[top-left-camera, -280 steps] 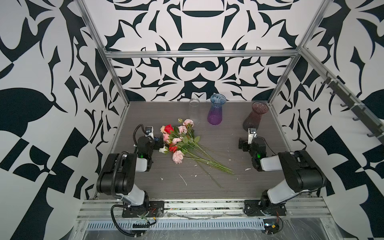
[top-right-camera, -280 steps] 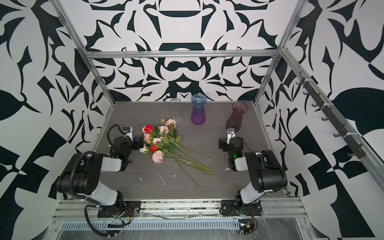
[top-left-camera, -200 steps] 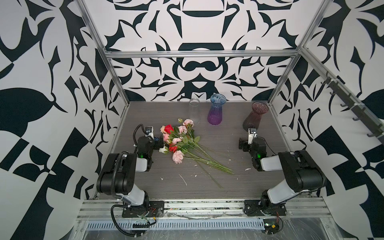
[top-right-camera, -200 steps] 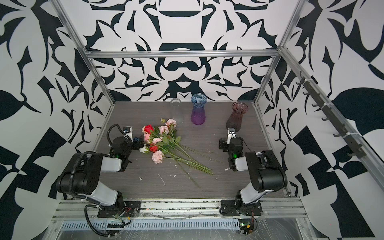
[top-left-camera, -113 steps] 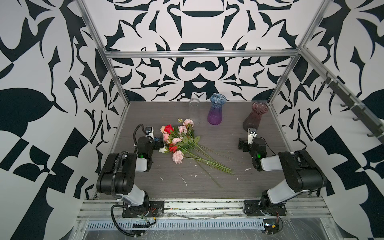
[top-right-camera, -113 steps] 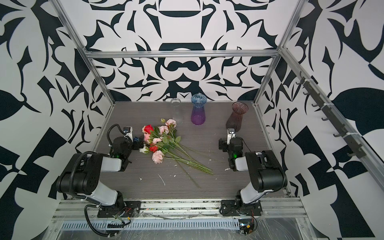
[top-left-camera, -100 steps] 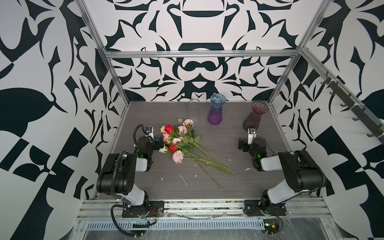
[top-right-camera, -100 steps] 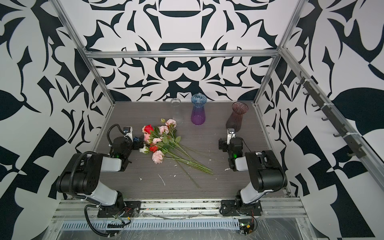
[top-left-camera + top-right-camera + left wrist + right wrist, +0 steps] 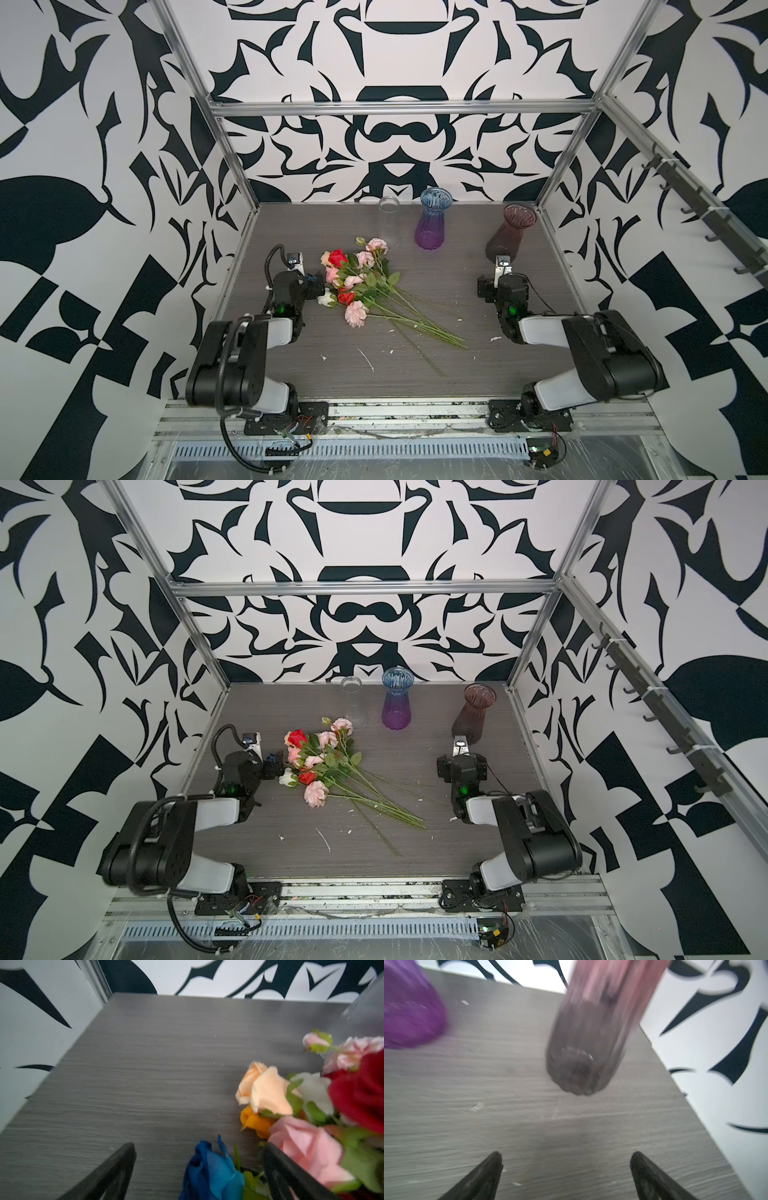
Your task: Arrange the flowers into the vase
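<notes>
L end effector (image 9: 198, 1145), R end effector (image 9: 565, 1153) spread; 3 vases (image 9: 430, 226), 1 flower bunch (image 9: 363, 286).

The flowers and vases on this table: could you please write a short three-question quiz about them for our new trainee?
1. True or false: the flowers already stand in a vase.
2. How many vases stand at the back of the table? A one; B three; C five.
3. Fill in: the right gripper is open, and right ahead of it stands the ___ vase.

Key: 1 false, they lie in a bunch on the table; 2 B; 3 the dark pink vase.
</notes>
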Robot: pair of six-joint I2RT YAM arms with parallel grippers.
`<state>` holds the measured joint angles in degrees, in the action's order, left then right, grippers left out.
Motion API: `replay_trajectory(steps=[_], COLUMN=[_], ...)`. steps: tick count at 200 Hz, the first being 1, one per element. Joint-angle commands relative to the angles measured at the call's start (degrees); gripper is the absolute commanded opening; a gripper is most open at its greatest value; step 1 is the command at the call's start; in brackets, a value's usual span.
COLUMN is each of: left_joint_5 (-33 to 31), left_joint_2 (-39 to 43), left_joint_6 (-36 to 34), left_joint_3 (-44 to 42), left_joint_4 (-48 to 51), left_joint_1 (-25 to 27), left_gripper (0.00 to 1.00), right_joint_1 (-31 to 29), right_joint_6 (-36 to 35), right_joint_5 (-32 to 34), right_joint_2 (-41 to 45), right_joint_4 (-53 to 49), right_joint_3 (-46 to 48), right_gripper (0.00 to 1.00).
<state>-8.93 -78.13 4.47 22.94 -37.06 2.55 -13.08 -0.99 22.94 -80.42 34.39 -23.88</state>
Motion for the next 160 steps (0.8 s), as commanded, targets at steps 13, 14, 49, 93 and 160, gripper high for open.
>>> replay_trajectory(steps=[13, 14, 49, 93, 160], left_joint_5=[-8.45, -8.51, -0.16, -6.54, -23.18], left_joint_2=[20.63, 21.47, 48.23, 56.64, 46.28], left_joint_6=[14.96, 15.27, 27.29, 28.07, 36.49], left_joint_3=[-0.05, -0.29, -4.88, -4.22, 1.35], left_joint_4=[17.99, 18.21, 29.02, 42.06, 51.03], left_joint_1=[1.18, 1.29, 9.34, 35.54, 42.29], left_gripper=[0.99, 0.99, 0.99, 0.99, 0.99], right_joint_1=[-1.78, -1.78, 0.39, -7.65, -19.37], right_joint_6=[10.58, 11.15, 30.02, 32.05, 31.0], right_joint_5=[2.7, 2.49, -13.12, -22.96, -20.5], right_joint_2=[12.26, 12.55, 18.75, 19.85, 0.9], right_joint_4=[-29.58, -30.09, -46.08, -53.64, -63.42], right_joint_3=[-15.21, -15.44, -20.43, -22.18, -48.13], right_gripper=[1.0, 1.0, 0.91, 0.89, 0.89])
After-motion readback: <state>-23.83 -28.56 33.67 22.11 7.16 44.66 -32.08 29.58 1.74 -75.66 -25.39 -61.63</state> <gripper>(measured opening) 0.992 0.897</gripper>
